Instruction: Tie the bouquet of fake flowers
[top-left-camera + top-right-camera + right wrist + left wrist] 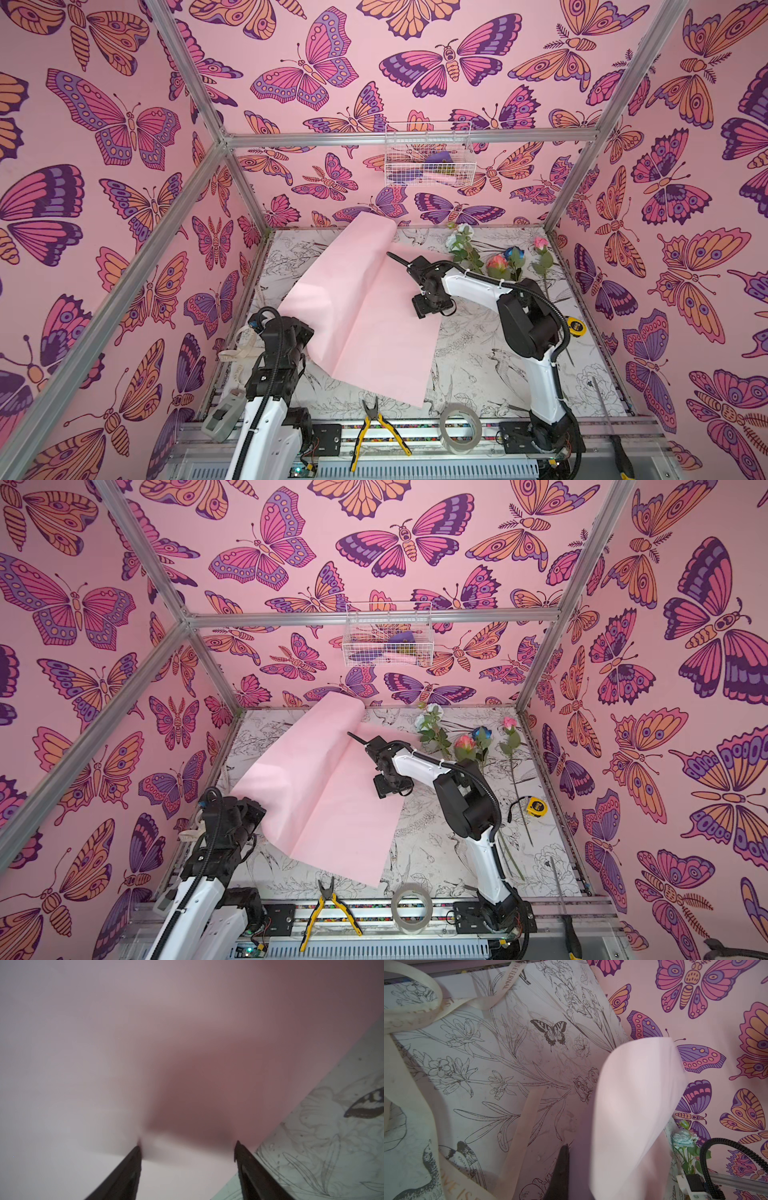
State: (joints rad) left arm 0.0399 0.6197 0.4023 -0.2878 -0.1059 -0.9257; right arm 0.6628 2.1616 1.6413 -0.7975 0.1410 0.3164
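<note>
Tabletop (469,357): a white surface printed with line-drawn flowers and birds, sitting inside a booth. Pink butterfly wallpaper (124,124) is covering the back and side walls, and aluminium rails are framing the corners. A wire basket (428,153) is hanging on the back wall. Pliers (376,419), a tape roll (460,428) and a screwdriver (622,457) are lying along the near edge. A yellow tape measure (575,326) is sitting at the right side.

The pink paper sheet (353,311) is lying mid-tabletop, its long axis running from the back wall toward the near edge. Its far end is curling up against that wall. My left jaws are pressing together on its near-left corner, holding that corner off the surface. My right jaws are standing apart, tips over the sheet near its right edge, gripping nothing.

The fake flowers (497,262) are lying at the far right, beside the sheet. Their heads are pointing at the back wall and their stems are trailing toward the near edge. The cream ribbon (411,1016) is lying loose by my left arm.
</note>
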